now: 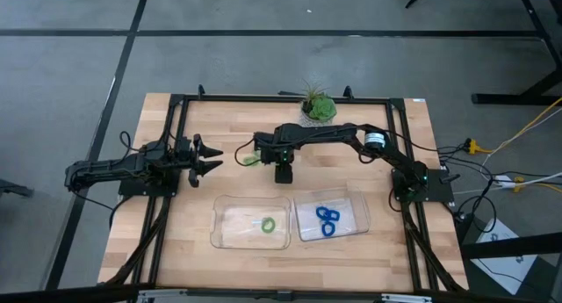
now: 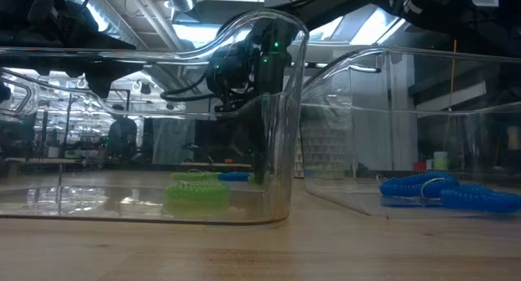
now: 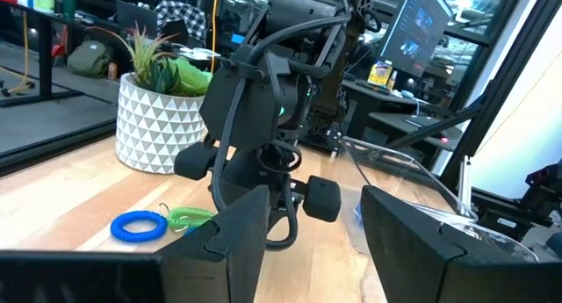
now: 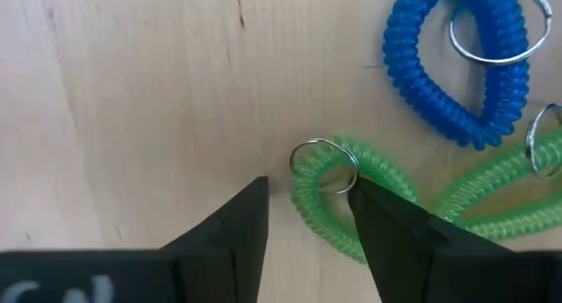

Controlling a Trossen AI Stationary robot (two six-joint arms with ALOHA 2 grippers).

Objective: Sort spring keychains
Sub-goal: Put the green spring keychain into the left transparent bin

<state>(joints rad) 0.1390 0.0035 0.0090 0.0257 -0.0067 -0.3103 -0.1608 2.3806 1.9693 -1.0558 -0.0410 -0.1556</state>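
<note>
On the bare table, a green spring keychain (image 4: 329, 193) lies with its metal ring up, next to a blue one (image 4: 465, 70) and a second green one (image 4: 514, 193). My right gripper (image 4: 307, 211) (image 1: 262, 152) hangs open, pointing down, over the first green one's ring end. My left gripper (image 3: 312, 241) (image 1: 209, 158) waits open at the table's left. The left clear tray (image 1: 230, 237) holds one green keychain (image 1: 268, 224) (image 2: 198, 191). The right tray (image 1: 356, 228) holds blue keychains (image 1: 327, 220) (image 2: 440, 191). My right gripper comes from above, pointing down. One finger (image 4: 386, 224) stands over the green keychain's coil just beside its ring (image 4: 323, 167), the other over bare wood. I cannot tell whether either finger touches the keychain, which lies flat on the table.
A potted plant (image 1: 318, 105) (image 3: 158, 110) stands at the table's far edge behind the loose keychains. A black frame (image 1: 176, 101) runs round the table top. The two trays sit side by side near the near edge, with bare wood between them and the grippers.
</note>
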